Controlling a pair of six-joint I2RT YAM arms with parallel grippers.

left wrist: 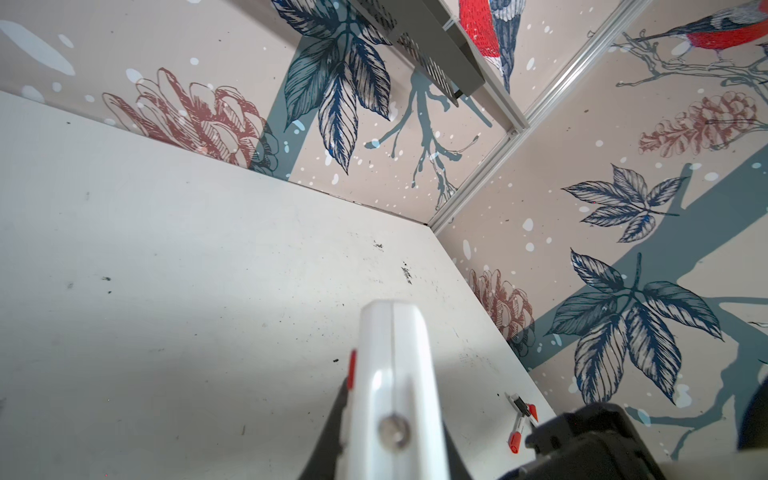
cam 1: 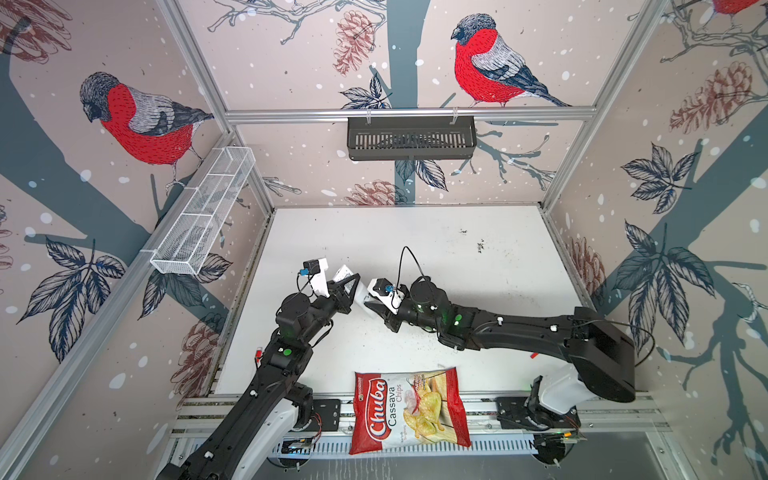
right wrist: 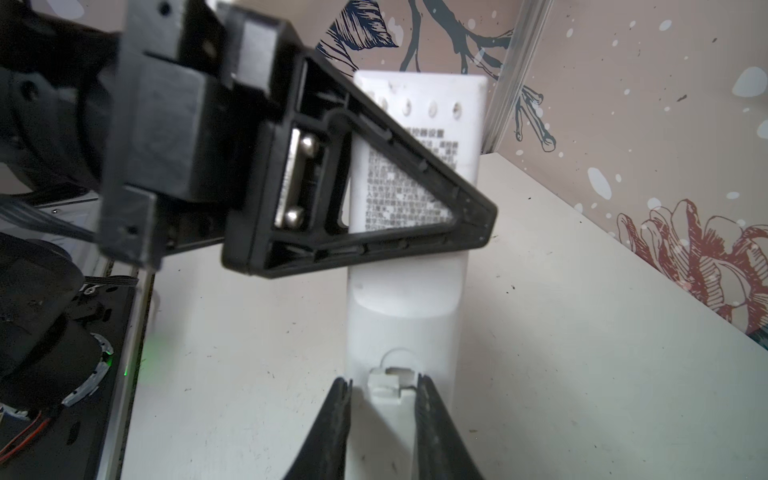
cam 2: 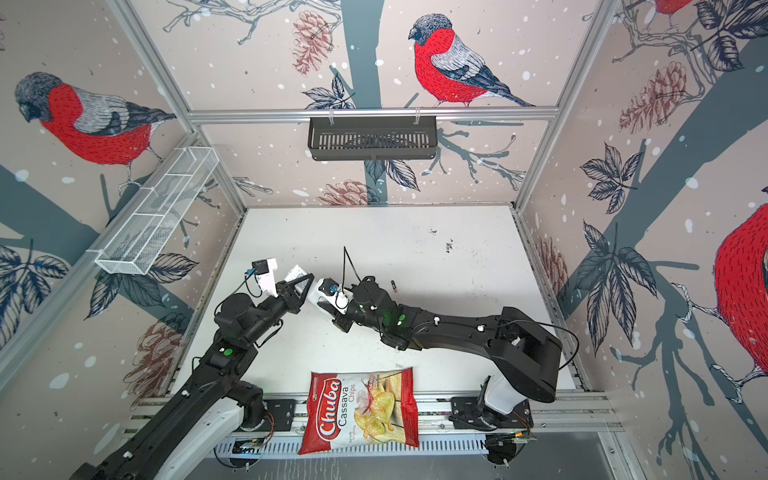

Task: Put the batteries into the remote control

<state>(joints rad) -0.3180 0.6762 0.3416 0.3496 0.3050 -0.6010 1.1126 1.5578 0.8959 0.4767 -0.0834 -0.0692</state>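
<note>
- Top views: the left gripper, clenched on the remote control, holds it clear of the table, presenting it to the right gripper. One battery lies on the table just beside the right arm; the second is unseen.
- Left wrist view: remote control edge-on between the jaws; red-tipped bits lie beyond.
- Right wrist view: right gripper narrowly parted, jaws flanking the cover latch. Contact is unclear, but the aim is likely to free the cover, not yet off.

L claw grips remote; 1 battery on table.
</note>
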